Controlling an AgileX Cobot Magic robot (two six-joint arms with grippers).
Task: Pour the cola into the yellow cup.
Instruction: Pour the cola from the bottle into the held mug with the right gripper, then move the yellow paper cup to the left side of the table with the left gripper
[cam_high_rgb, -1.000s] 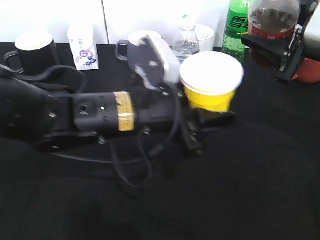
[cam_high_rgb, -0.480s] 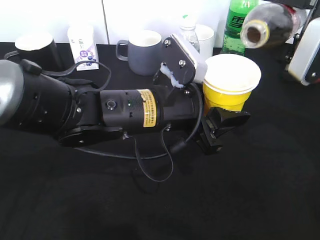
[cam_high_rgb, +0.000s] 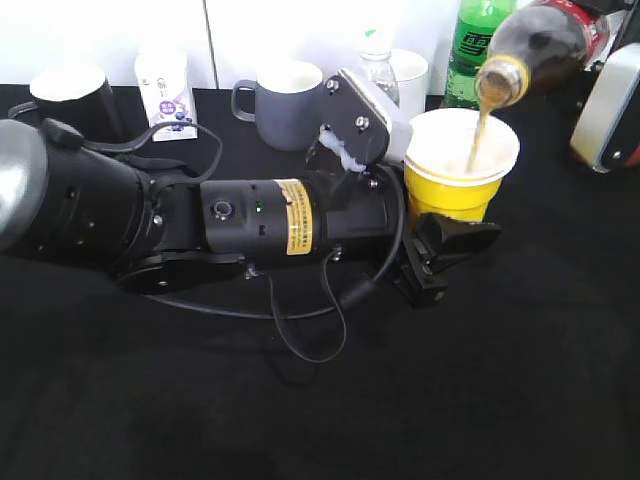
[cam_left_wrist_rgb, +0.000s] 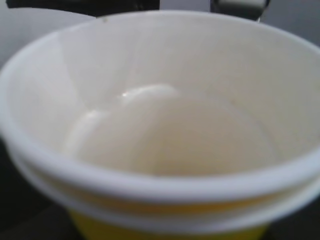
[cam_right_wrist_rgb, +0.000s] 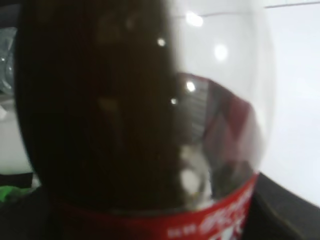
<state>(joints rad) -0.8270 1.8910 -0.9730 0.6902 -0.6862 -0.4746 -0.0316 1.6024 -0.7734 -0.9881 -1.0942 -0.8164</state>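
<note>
Exterior view: cola (cam_high_rgb: 540, 40), tipped so its mouth overhangs the rim, streams into yellow cup (cam_high_rgb: 455, 190). Left gripper (cam_high_rgb: 440, 255) clamps cup steady beneath. Right gripper's grip: holding the bottle.

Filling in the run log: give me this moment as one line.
phase: pouring | cola: tilted, stream entering yellow cup | left gripper: holds cup | right gripper: holds cola

Black-covered table (cam_high_rgb: 520, 400) — bright white paneled wall (cam_high_rgb: 230, 30) behind, evenly lit.
</note>
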